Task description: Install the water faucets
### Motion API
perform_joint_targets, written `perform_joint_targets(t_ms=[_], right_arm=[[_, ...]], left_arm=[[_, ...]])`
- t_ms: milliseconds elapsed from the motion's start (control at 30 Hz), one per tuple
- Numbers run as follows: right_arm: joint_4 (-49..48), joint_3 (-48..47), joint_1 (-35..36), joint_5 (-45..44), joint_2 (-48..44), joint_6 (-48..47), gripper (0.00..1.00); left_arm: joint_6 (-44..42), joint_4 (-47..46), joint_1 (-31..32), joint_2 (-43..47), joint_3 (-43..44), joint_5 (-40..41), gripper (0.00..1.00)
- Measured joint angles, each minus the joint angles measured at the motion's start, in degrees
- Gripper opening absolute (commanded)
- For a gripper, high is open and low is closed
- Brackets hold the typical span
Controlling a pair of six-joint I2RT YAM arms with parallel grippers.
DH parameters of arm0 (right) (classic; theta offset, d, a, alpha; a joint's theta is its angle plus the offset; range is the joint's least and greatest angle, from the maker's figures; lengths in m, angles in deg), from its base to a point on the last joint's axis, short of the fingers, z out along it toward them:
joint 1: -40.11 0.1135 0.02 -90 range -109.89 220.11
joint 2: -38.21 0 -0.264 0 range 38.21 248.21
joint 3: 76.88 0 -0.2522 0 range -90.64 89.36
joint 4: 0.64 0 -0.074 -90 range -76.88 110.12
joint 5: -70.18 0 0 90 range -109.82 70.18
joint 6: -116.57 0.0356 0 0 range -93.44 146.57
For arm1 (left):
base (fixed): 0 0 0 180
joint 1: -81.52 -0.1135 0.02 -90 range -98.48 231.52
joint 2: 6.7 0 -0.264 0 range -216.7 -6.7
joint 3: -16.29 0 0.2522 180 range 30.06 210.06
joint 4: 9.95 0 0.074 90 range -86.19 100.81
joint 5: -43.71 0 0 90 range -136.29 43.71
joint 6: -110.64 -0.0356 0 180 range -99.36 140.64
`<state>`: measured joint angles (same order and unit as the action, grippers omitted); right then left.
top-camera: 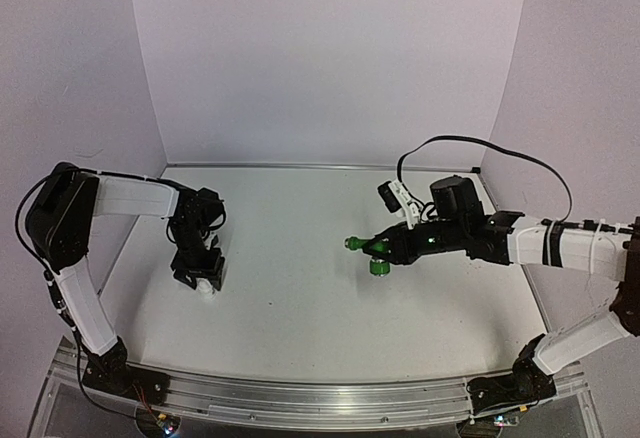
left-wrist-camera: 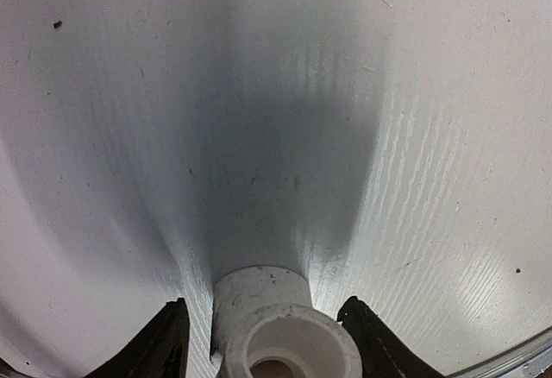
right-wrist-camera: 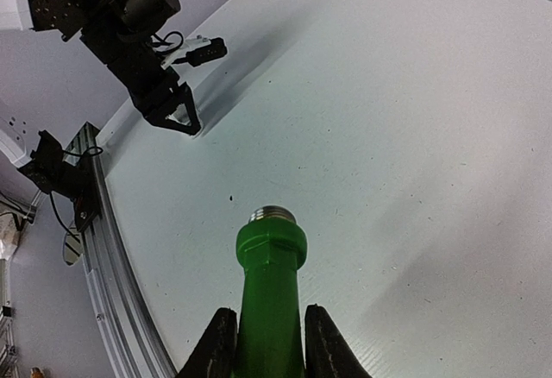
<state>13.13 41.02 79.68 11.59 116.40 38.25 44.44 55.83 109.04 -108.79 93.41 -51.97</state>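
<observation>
A white counter is enclosed by pale lilac walls, and toward its left side the white fitting is seen standing on the surface. It is straddled by the left claw, whose fingers are spread to either side, with a gap left on one side. The green tap is pinched by its stem in the right claw over the counter's right half, its threaded silvery end pointed toward the left arm

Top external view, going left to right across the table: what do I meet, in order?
In order: left claw → green faucet → right claw, which grips the faucet.
</observation>
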Motion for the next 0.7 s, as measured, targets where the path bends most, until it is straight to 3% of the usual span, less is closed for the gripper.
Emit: perform_joint_targets(t_ms=[100, 500, 700], right_arm=[[0.01, -0.39, 0.0, 0.13, 0.49, 0.12, 0.0], [0.02, -0.76, 0.0, 0.22, 0.79, 0.41, 0.0], [0.04, -1.06, 0.0, 0.65, 1.57, 0.42, 0.0]], left_arm=[[-0.99, -0.17, 0.0, -1.54, 1.08, -0.1, 0.52], [-1.29, -0.1, 0.0, -2.21, 0.69, -0.22, 0.5], [-1.34, -0.07, 0.0, -2.18, 0.59, -0.24, 0.37]])
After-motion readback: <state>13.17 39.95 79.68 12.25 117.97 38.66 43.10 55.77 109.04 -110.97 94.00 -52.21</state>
